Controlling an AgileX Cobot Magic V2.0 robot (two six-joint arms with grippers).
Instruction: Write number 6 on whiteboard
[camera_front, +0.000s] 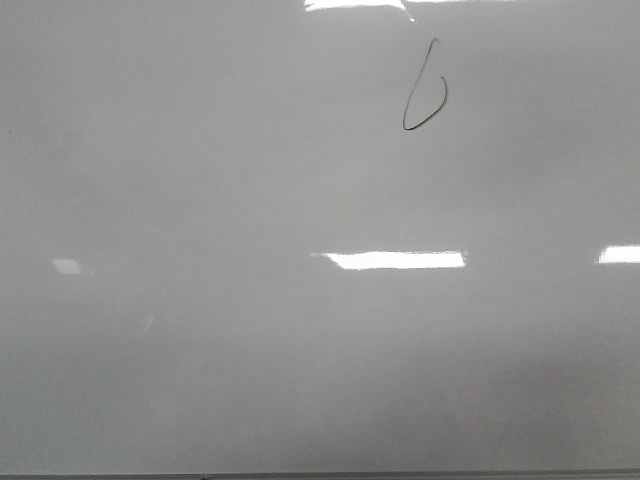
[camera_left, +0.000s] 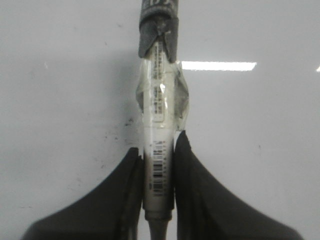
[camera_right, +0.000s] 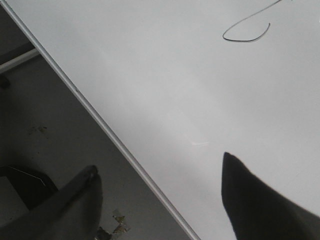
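The whiteboard (camera_front: 200, 300) fills the front view, glossy and pale grey. The number 6 (camera_front: 424, 90) is a thin dark stroke with a narrow loop at the board's upper right; its loop also shows in the right wrist view (camera_right: 246, 33). No arm shows in the front view. My left gripper (camera_left: 159, 145) is shut on a marker pen (camera_left: 159, 150) with a taped white barrel and dark cap, held above the whiteboard (camera_left: 60, 90). My right gripper (camera_right: 160, 170) is open and empty, straddling the edge of the whiteboard (camera_right: 200, 100).
Bright rectangular glare patches (camera_front: 395, 260) lie on the board. The board's thin edge strip (camera_right: 100, 120) runs diagonally in the right wrist view, with dark floor (camera_right: 45, 130) and small debris beyond it. The board's near edge (camera_front: 320, 475) shows in the front view.
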